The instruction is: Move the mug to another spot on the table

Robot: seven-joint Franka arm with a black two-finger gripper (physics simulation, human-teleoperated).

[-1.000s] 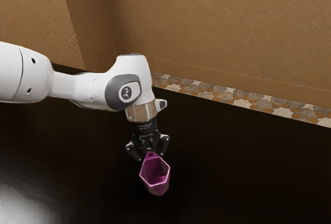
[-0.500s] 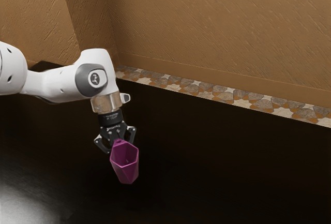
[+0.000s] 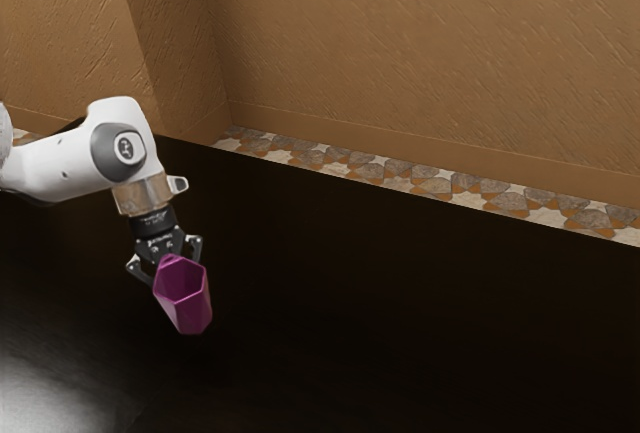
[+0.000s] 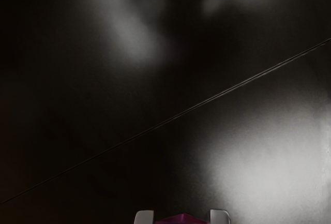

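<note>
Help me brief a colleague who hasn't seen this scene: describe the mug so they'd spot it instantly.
Start at the dark glossy table and follow the white arm in from the exterior view's left to its black gripper. Pinched in it hangs the mug, a faceted magenta cup held tilted. It is the one brightly coloured thing there.

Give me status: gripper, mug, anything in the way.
Black two-finger gripper shut on faceted magenta mug, at its rim. Mug hangs tilted over dark glossy table. No obstacle in sight.
</note>
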